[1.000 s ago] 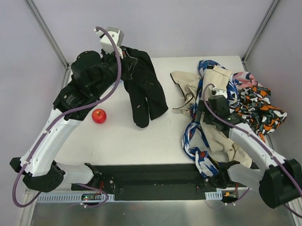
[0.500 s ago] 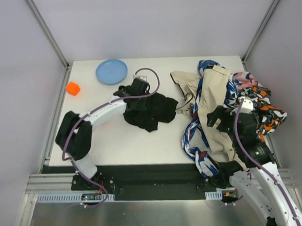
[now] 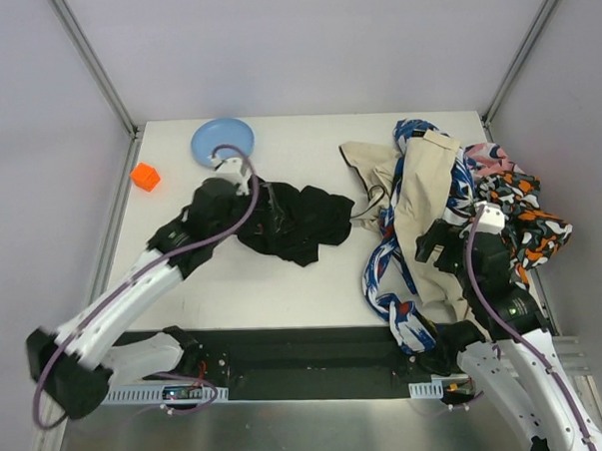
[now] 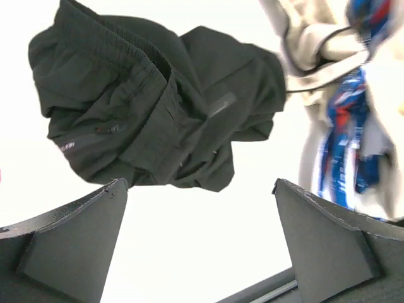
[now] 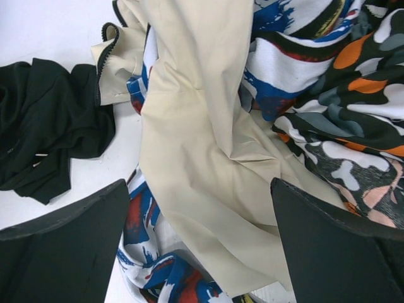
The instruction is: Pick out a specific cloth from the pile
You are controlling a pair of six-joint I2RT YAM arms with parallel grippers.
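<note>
The black cloth [image 3: 293, 222] lies crumpled on the white table, left of the pile [image 3: 460, 209] and apart from it but for a thin cord. My left gripper [image 3: 258, 199] hovers over the cloth's left part, open and empty. In the left wrist view the cloth [image 4: 158, 101] lies just beyond the left gripper [image 4: 199, 187], with bare table between the fingers. My right gripper [image 3: 434, 244] stands open over the pile's beige cloth [image 5: 202, 145], holding nothing. The right wrist view shows the right gripper [image 5: 199, 186], with the black cloth [image 5: 44, 126] at its left edge.
A blue plate [image 3: 222, 141] sits at the back left of the table, with an orange cube [image 3: 145, 176] near the left edge. The orange-black-white cloth [image 3: 516, 218] lies at the right edge. A blue-and-white patterned garment [image 3: 388, 282] trails toward the front.
The left gripper has opened and let go of the black cloth, which dropped from hanging in the air to a heap on the table. The left arm has drawn back a little.
</note>
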